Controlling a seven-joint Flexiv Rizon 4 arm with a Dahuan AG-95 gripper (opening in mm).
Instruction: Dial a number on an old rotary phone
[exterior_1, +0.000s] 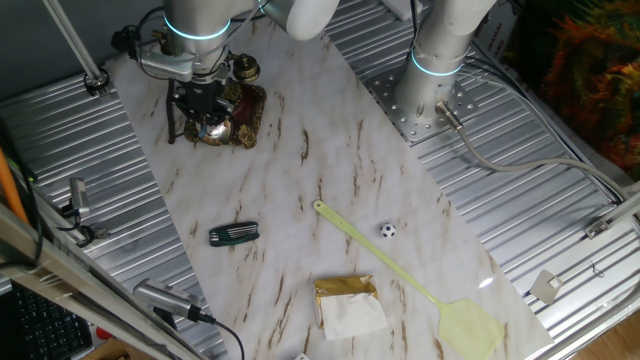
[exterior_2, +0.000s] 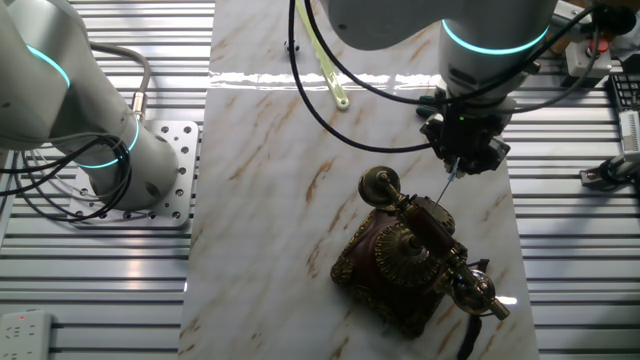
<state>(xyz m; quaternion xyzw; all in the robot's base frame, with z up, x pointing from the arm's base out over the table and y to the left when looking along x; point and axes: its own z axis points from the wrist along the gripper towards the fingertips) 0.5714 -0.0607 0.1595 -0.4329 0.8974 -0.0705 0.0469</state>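
Marble-patterned tabletop (exterior_1: 300, 190) carries the phone (exterior_1: 238, 118) at its far end in one fixed view, with the gripper (exterior_1: 205, 105) directly over it, fingers hidden. Nearer than the phone lie a dark pocket tool (exterior_1: 233, 234), a yellow-green swatter (exterior_1: 400, 270), 1 small ball (exterior_1: 387, 230) and a gold packet (exterior_1: 347, 303).

Seen from the other fixed view, the phone (exterior_2: 415, 260) sits just below the gripper (exterior_2: 462, 150); a thin rod (exterior_2: 445, 186) reaches toward it. The fingers are nearly closed.
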